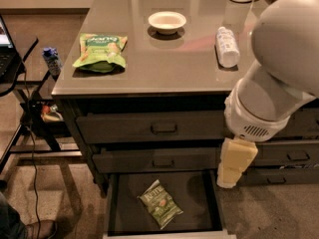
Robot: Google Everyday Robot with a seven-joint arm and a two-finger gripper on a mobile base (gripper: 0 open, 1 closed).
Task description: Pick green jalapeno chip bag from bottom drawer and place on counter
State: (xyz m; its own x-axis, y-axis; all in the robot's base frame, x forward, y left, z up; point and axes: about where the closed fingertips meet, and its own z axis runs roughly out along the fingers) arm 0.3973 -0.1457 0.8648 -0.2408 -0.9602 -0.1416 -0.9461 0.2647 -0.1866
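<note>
The green jalapeno chip bag [159, 203] lies flat and slightly askew on the dark floor of the open bottom drawer [195, 198], near its front middle. Above the two shut handled drawers is the glossy grey counter [169, 63]. My arm's large white body comes in from the upper right. Its cream-coloured gripper [230, 173] hangs down in front of the cabinet, over the drawer's right edge. It is to the right of the bag, above it and apart from it.
On the counter are a brighter light-green snack bag [99, 51] at the left, a white bowl [167, 21] at the back and a white bottle [228, 46] lying at the right. A side stand with a blue bottle [51, 59] and cables is at the left.
</note>
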